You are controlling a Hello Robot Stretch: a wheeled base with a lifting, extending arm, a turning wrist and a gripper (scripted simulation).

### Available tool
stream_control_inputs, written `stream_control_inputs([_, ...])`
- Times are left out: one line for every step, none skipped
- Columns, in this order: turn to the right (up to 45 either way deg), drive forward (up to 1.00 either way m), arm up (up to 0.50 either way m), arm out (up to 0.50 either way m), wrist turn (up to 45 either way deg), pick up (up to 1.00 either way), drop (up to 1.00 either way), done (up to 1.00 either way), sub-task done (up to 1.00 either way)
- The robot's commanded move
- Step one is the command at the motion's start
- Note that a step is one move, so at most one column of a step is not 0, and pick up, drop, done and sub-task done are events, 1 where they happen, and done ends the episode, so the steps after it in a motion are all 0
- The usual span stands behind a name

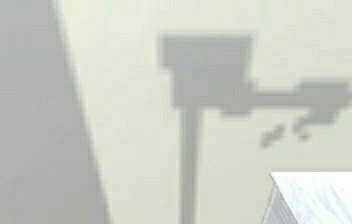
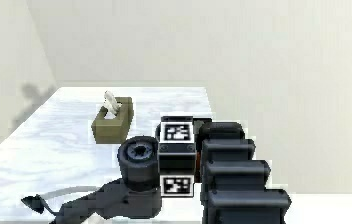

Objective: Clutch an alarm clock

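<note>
— Pale wall (image 2: 234, 50) all round, and a white marbled surface (image 2: 44, 140) pushed up against it. See it?

— I do. What stands on it?

— One tissue box (image 2: 112, 122), olive-tan, with a white tissue poking out of its top. It sits upright toward the far side of the surface, near the wall.

— And the arm (image 2: 234, 175)?

— It's a dark square bar in stepped sections, reaching out over the near part of the surface. Two white markers (image 2: 176, 130) with black marks sit at its end, one beyond the other.

— The tool (image 2: 39, 205)?

— It's just left of those markers. There's a round dark body, then thin fingers (image 2: 79, 207) running low toward the arm side view's left, close to the bottom edge. The tissue box lies beyond the body, well apart from the fingertips.

— Is it holding anything?

— Nothing. Only bare marble lies at and behind the fingertips. How the fingers are set I can't tell.

— Where's the clock?

— I can't tell where it is.

— And looking ahead?

— In the forward view there's more plain wall, and a corner of the white marbled surface (image 1: 324, 195) at the lower right.
</note>
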Motion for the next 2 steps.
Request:
stream_control_inputs([0.0, 0.0, 0.0, 0.0, 45.0, 0.0, 0.0, 0.0, 0.0])
stream_control_inputs([0.0, 0.0, 0.0, 0.0, 45.0, 0.0, 0.0, 0.0, 0.0])
